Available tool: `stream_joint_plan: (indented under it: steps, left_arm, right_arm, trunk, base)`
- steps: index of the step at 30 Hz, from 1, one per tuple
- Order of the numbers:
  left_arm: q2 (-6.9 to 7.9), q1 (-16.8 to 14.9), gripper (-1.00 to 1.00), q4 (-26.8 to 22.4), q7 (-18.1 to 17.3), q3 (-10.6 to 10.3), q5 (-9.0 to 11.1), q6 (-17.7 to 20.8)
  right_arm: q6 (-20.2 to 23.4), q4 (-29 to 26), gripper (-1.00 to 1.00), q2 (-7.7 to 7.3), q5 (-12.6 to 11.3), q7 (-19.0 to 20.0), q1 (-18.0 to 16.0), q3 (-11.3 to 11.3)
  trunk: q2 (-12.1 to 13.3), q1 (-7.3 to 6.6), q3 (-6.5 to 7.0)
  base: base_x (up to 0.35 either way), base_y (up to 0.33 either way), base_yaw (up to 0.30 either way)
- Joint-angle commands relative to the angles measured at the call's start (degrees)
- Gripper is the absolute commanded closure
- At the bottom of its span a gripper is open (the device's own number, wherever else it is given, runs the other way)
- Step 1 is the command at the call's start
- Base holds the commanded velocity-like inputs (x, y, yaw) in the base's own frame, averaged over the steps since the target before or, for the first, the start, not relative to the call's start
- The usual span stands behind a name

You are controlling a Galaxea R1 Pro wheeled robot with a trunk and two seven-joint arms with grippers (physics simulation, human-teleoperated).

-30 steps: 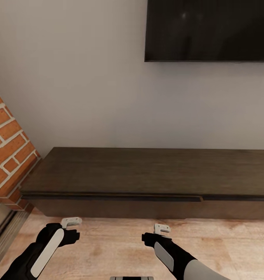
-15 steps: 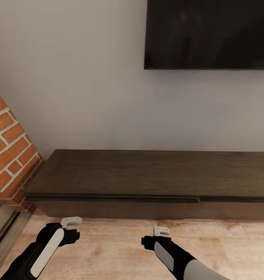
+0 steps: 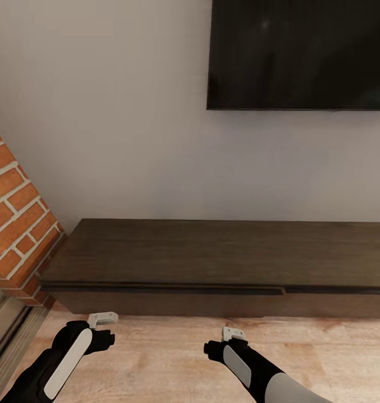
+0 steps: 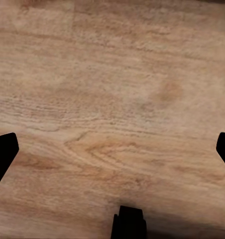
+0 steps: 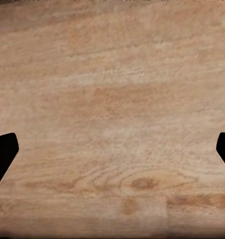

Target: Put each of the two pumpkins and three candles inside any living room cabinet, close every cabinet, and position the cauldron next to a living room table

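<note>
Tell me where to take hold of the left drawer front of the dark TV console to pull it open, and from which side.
Probably the top edge of the left drawer front, from the front. The face is flat and handle-less, and a dark recessed gap runs under the cabinet top, the only visible place for a fingertip. The left gripper hangs open over the wooden floor, nearest it.

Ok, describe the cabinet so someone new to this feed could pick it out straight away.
Start from the black TV on the pale wall. Directly below it, on the wood floor, runs a long, low cabinet with its left end beside the brick column. It is the only furniture here: dark brown wood, flat bare top, handle-less fronts that look shut.
</note>
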Motion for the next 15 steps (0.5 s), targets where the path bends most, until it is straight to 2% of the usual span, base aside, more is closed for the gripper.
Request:
stream_joint_plan:
  steps: [1, 8, 15]
  left_arm:
    - [0.07, 0.0, -1.0, -0.1, 0.6, -0.2, 0.6, 0.1]
    - [0.09, 0.0, -1.0, 0.0, 0.6, -0.1, 0.7, 0.1]
    - [0.04, 0.0, -1.0, -0.1, 0.6, -0.1, 0.7, 0.1]
  right_arm:
    - [0.3, -0.1, -1.0, -0.05, -0.5, -0.5, 0.0, 0.4]
    - [1.1, -0.1, -1.0, -0.05, -0.5, -0.5, 0.0, 0.4]
    - [1.2, -0.1, -1.0, -0.05, -0.5, -0.5, 0.0, 0.4]
  trunk:
    - [0.4, -0.23, 0.14]
    - [3.2, -1.77, 1.4]
    - [6.0, -3.31, 2.65]
  base:
    - [0.0, 0.0, 0.0]
    - [-0.004, 0.0, 0.0]
    - [-0.137, 0.0, 0.0]
